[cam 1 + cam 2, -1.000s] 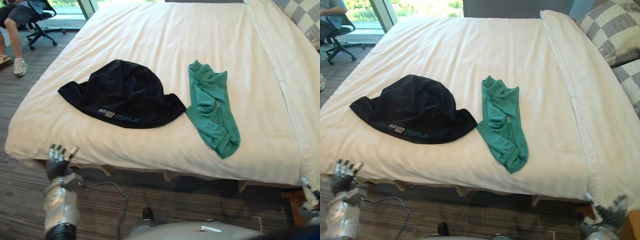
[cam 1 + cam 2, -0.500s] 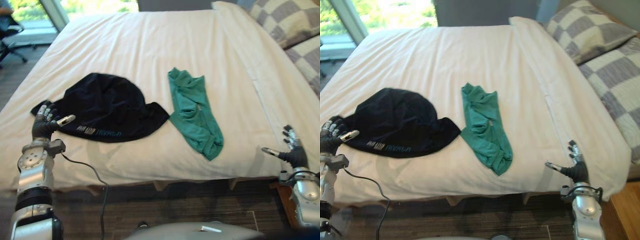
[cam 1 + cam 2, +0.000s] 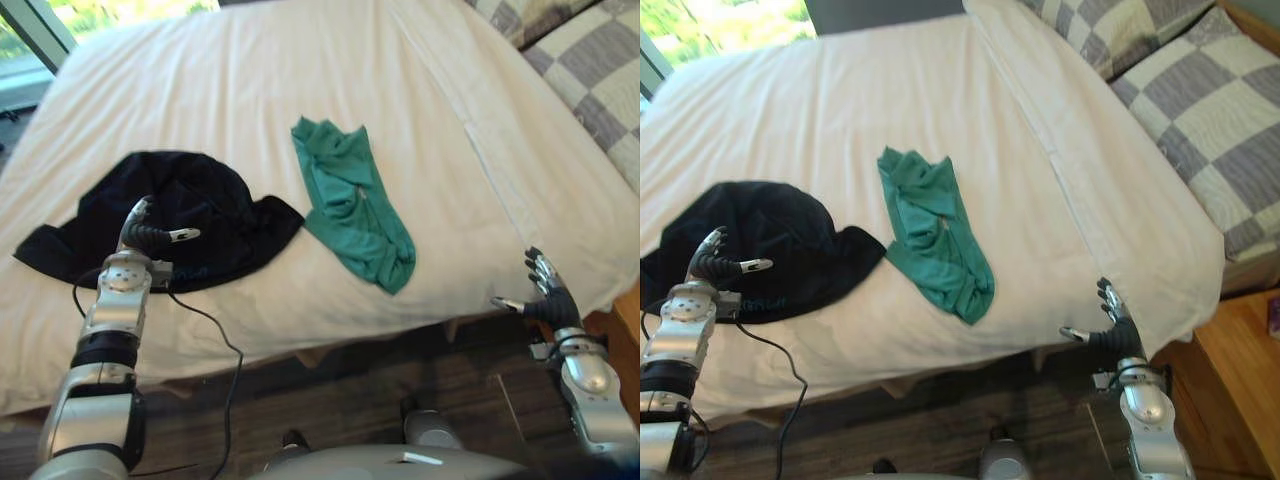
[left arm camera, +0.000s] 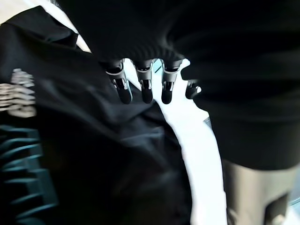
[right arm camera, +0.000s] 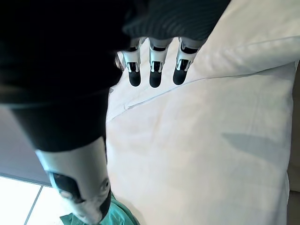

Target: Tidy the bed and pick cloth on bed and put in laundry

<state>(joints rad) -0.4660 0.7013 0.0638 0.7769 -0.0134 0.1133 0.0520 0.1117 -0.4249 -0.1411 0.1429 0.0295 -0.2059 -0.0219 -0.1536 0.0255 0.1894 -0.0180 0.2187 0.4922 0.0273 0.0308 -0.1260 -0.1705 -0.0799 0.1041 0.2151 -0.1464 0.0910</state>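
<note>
On the bed (image 3: 300, 60), black cloth (image 3: 210, 195) under left hand (image 3: 148, 235), green cloth (image 3: 350, 205) beside

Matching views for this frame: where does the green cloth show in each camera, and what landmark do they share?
Left eye view: green cloth mid-bed, to the right of the black cloth.
Right eye view: left of centre, likewise beside the black cloth.
Left wrist view: black cloth past the left hand.
Right wrist view: a green corner beside the right hand.
Shared landmark: the white duvet.
</note>
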